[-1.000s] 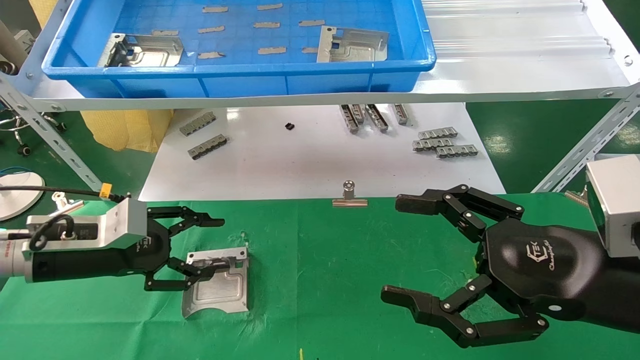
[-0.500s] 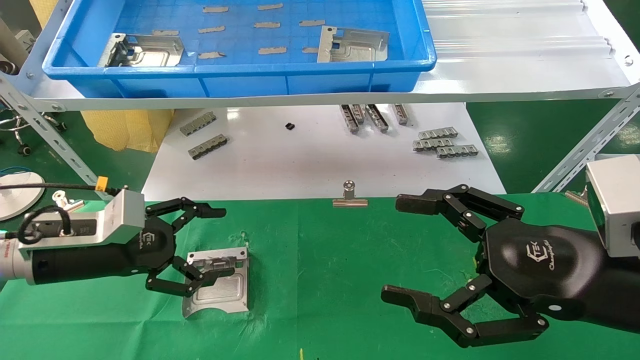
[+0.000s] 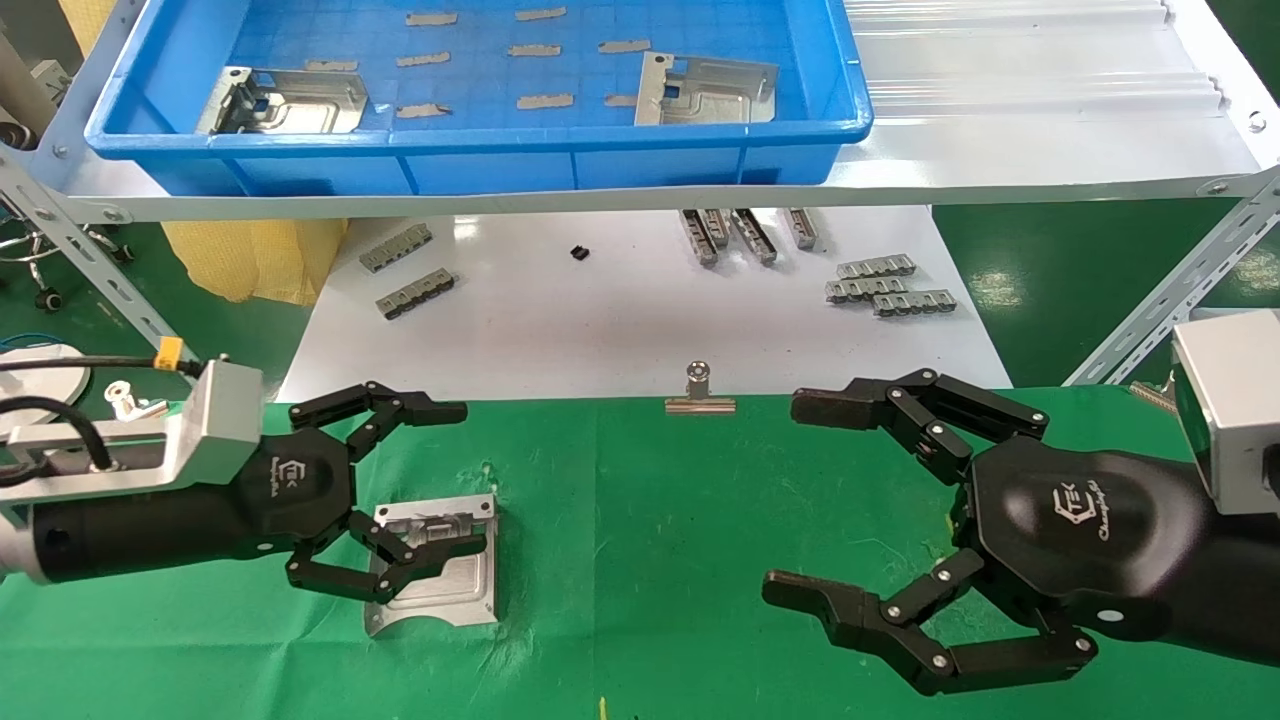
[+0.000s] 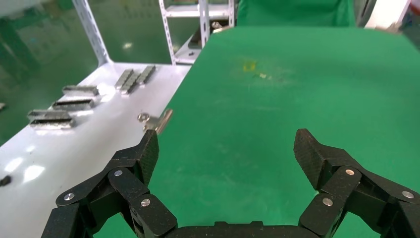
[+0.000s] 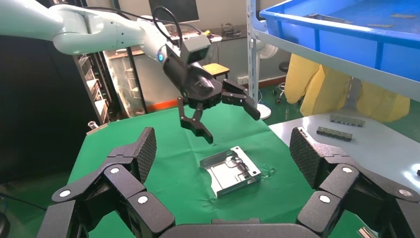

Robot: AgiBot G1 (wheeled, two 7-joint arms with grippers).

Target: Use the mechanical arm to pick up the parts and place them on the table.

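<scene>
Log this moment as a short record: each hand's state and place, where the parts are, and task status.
left gripper: open, raised above the placed part, not touching
right gripper: open, idle over the table
placed part: flat on green cloth
parts in blue tray: two, one at left, one at right
status: one delivered, two remaining

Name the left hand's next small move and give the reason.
Probably lift the left gripper clear and swing it toward the blue tray. One plate already lies flat on the green table, and the right wrist view shows the open fingers above it, not touching. Two more plates wait in the tray. The right gripper hangs open at the right side.
</scene>
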